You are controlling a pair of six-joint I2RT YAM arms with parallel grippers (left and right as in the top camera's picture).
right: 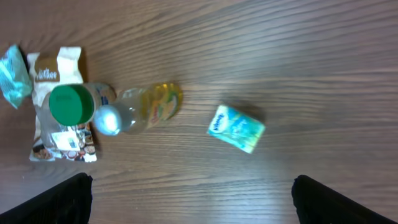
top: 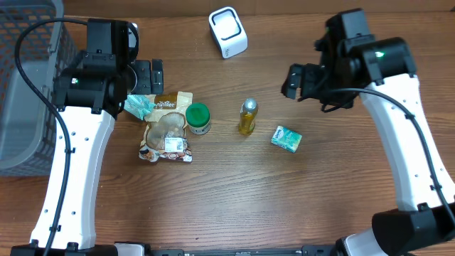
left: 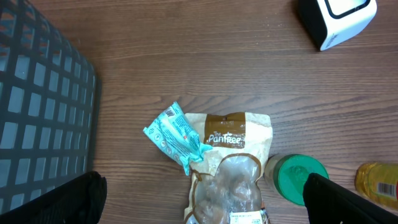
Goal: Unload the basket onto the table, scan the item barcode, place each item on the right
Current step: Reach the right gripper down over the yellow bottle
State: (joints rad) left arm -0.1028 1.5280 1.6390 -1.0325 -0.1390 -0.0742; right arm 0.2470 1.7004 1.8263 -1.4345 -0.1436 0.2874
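Brown wood with a fine grain makes the table (top: pixel 234 199) before you; it fills every view, so of the room you can tell nothing. At the left edge stands a grey plastic mesh basket (top: pixel 21 107).

Your white box-shaped scanner with a dark-framed window (top: pixel 227 32) sits near the far edge, about in the middle and well apart from the goods. Its long axis runs from far to near, turned a little aside.

The goods lie in a loose row between the arms. The brown and white snack pouch (top: pixel 167 128) lies flat, with its long axis from far to near, the printed name at the far end and a white label at the near end. A crumpled teal wrapper (top: pixel 138 107) touches its far left corner. A small jar with a green lid (top: pixel 197 117) stands lid up, just beside the pouch on the right. The yellow bottle with a silver cap (top: pixel 247 119) stands upright. The small pale green carton (top: pixel 286 139) lies aslant, further right.

The left gripper (top: pixel 150 76) hovers just beyond the pouch with its fingers spread wide and nothing between them. The right gripper (top: pixel 290 82) hangs beyond the carton, equally spread and empty.
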